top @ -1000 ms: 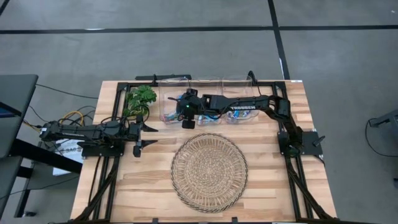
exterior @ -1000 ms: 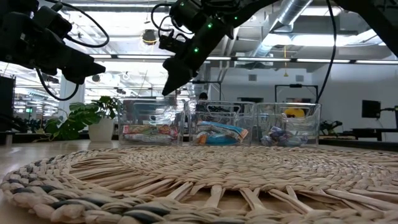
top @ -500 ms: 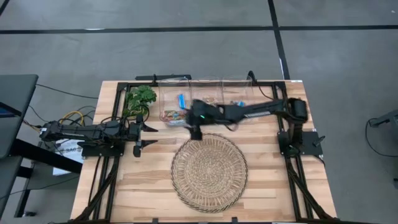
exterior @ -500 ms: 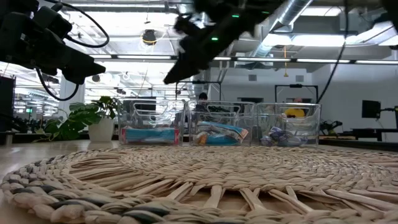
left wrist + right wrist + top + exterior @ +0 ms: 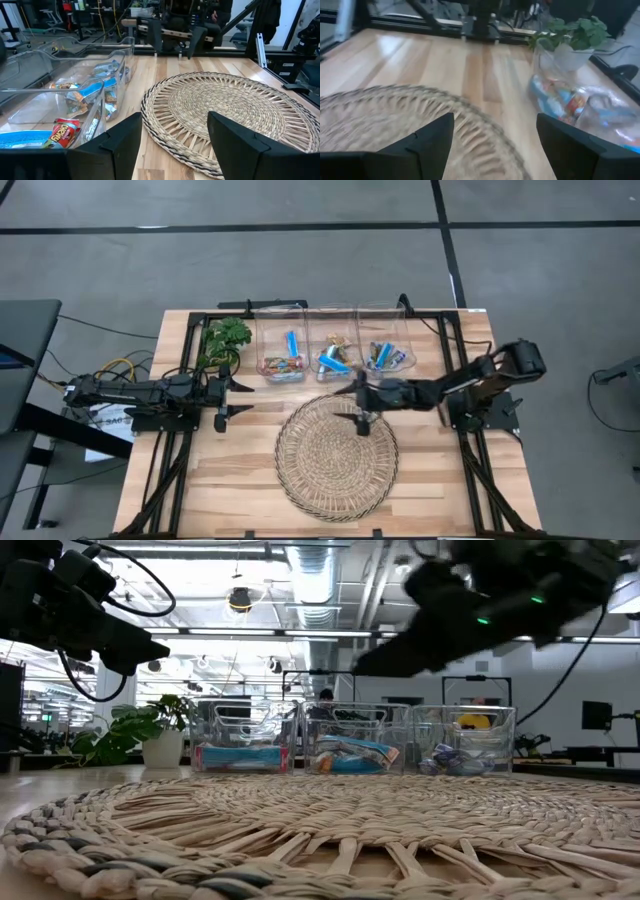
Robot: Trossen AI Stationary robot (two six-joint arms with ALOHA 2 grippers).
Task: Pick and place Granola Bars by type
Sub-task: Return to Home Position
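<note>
Overhead, right pincer (image 5: pixel 359 402) wide above woven mat (image 5: pixel 320 470) rim (nothing held), left pincer (image 5: pixel 226 400) wide

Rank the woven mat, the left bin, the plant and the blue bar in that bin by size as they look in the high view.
1. Woven mat, by far the largest.
2. Left bin and plant look about alike, so they are not ranked.
3. Blue bar, the smallest.

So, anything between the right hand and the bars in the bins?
Nothing visible. The right hand, open, is over the mat's back edge; the bars lie in open-topped clear bins just beyond. Left hand is parked aside.
</note>
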